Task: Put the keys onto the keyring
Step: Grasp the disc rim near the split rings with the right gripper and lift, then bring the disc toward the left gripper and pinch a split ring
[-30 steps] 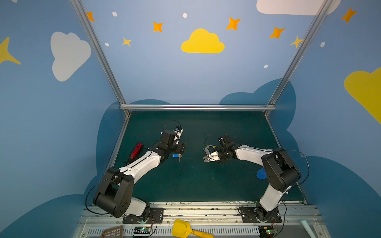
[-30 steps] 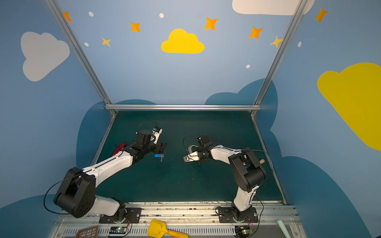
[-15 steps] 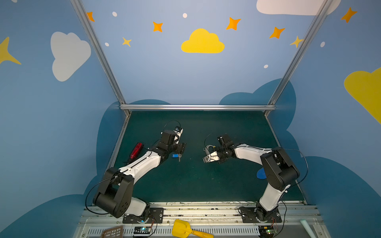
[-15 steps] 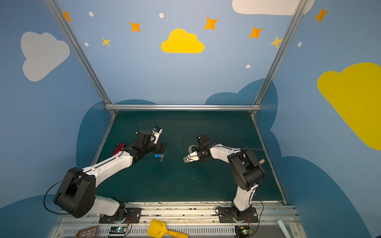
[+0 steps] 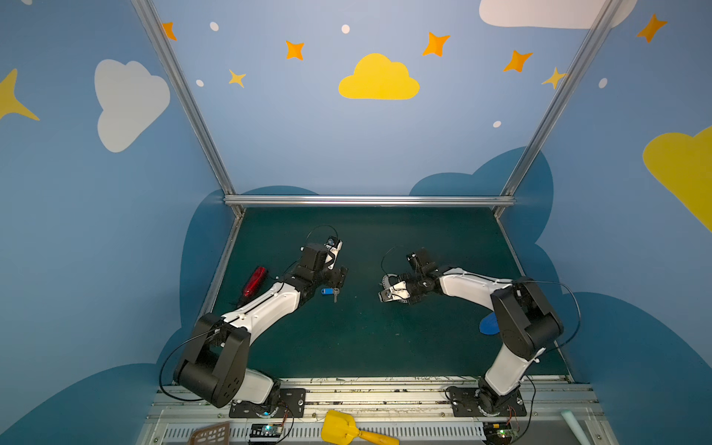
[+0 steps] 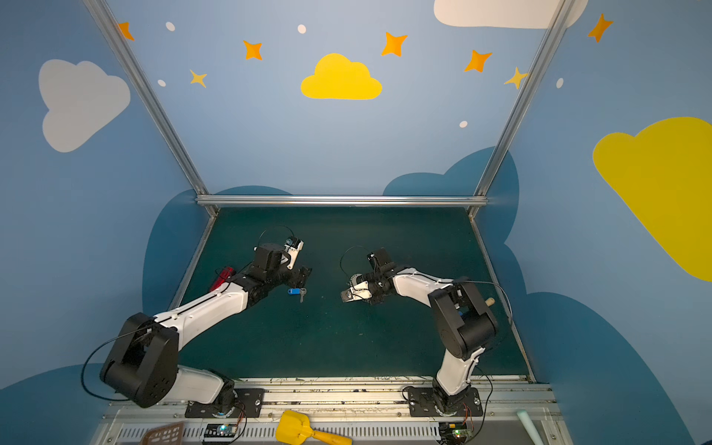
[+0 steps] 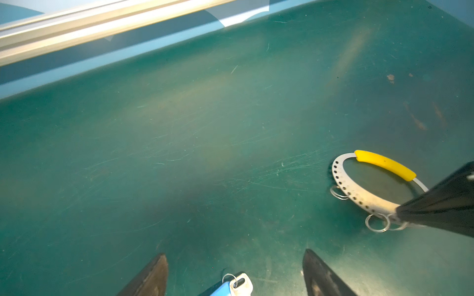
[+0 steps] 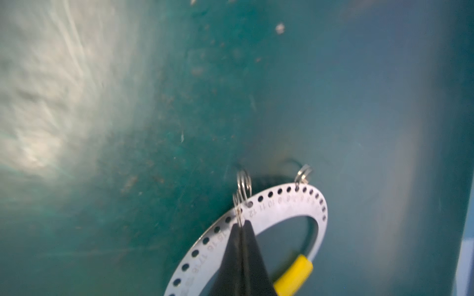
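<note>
The keys, a blue tag with a small silver key, lie on the green mat. My left gripper hovers right beside them, open. In the left wrist view the keys lie between its spread fingers, and the left gripper holds nothing. The keyring, a grey perforated hoop with a yellow arc and small wire loops, sits right of centre. My right gripper is shut on its rim by a wire loop.
A red object lies on the mat left of my left arm. A blue object sits by my right arm's elbow. A yellow toy shovel and a brown mesh piece lie on the front rail. Blue walls enclose the mat.
My right gripper has closed onto the keyring's rim and its arm shifted slightly. The left arm and the keys have not moved.
</note>
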You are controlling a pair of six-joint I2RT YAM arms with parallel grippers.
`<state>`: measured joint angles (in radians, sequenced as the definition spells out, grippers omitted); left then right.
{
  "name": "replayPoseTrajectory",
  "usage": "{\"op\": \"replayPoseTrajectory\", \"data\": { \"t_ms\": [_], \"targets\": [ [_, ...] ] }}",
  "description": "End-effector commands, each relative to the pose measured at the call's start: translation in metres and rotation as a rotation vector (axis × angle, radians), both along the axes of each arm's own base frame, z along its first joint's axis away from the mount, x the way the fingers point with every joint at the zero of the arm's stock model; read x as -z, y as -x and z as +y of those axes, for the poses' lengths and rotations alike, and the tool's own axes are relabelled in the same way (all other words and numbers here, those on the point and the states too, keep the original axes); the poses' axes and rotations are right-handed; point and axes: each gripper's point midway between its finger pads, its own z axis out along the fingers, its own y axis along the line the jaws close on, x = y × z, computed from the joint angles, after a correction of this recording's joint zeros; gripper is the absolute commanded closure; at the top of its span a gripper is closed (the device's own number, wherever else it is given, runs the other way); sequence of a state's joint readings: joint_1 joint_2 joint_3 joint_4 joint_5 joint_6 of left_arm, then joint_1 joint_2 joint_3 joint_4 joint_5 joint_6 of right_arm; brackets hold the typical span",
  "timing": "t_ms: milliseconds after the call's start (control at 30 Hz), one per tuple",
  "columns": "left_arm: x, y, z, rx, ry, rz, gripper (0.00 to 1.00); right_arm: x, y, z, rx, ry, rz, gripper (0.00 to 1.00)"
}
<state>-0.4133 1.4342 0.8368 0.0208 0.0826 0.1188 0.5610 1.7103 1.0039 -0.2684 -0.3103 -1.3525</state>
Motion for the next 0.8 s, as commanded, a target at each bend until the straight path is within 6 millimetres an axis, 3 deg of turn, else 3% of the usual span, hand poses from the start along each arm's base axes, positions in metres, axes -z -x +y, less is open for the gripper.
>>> {"op": "replayPoseTrajectory", "data": {
  "t_ms": [0,100,267,433,633,767],
  "targets": [
    [-0.036,0.000,-0.014,0.058,0.070,-0.052,0.18,-0.062,0.009,0.012,0.113,-0.171,0.122,1.00],
    [-0.055,0.006,-0.029,0.139,0.138,-0.074,0.18,-0.088,0.018,0.007,0.138,-0.263,0.260,1.00],
    [-0.082,0.019,-0.054,0.273,0.244,-0.068,0.18,-0.124,0.016,-0.002,0.122,-0.460,0.410,1.00],
    [-0.098,0.035,-0.070,0.353,0.312,-0.069,0.22,-0.150,0.020,-0.004,0.050,-0.580,0.417,1.00],
    [-0.117,0.058,-0.085,0.467,0.300,-0.189,0.30,-0.174,0.032,-0.003,-0.009,-0.656,0.410,1.00],
    [-0.125,0.076,-0.099,0.591,0.243,-0.249,0.43,-0.186,0.037,-0.004,-0.021,-0.697,0.399,1.00]
  ]
}}
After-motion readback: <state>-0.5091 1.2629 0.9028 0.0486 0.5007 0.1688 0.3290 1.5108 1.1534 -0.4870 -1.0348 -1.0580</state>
